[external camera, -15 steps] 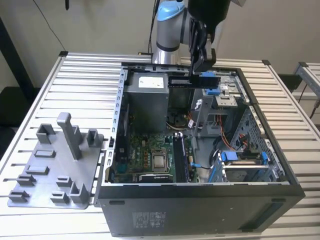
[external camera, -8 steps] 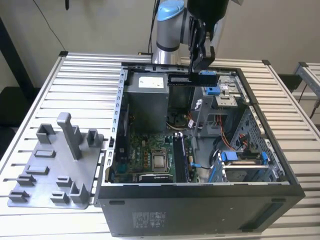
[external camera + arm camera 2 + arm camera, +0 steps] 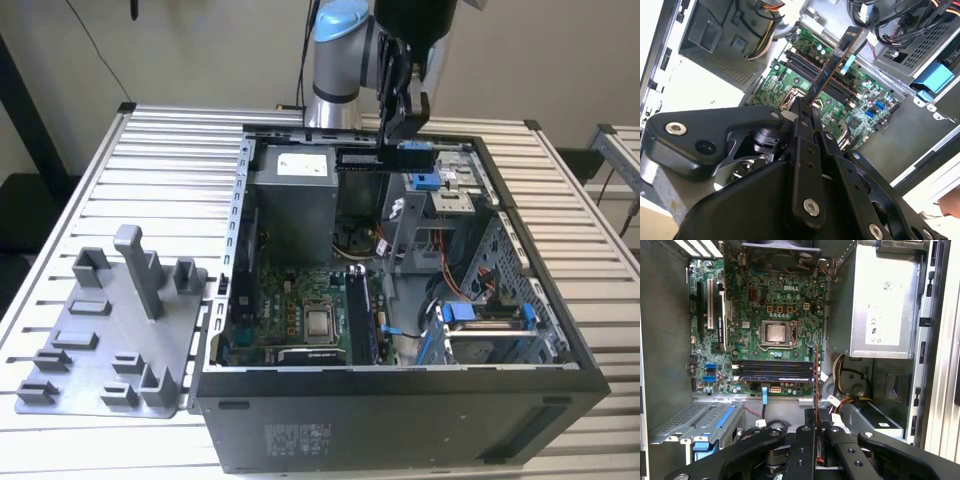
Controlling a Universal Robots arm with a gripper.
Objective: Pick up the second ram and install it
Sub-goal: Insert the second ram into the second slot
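Observation:
My gripper (image 3: 400, 140) hangs over the back of the open computer case (image 3: 400, 400), shut on the second ram (image 3: 385, 158), a thin dark stick held level and crosswise. In the second wrist view the ram (image 3: 835, 65) sticks out from between the black fingers (image 3: 802, 117) toward the green motherboard (image 3: 860, 100). It appears edge-on in the first wrist view, where the ram (image 3: 816, 375) lies above the end of the long black slots (image 3: 775, 370), still well clear of them. The slots (image 3: 362, 315) sit right of the processor socket (image 3: 320, 322).
A grey plastic tray (image 3: 110, 330) with upright posts lies on the slatted table (image 3: 170, 160) at the exterior view's left. Inside the case are a grey power supply (image 3: 295, 200), a drive cage with blue clips (image 3: 490, 320) and loose cables (image 3: 400, 215).

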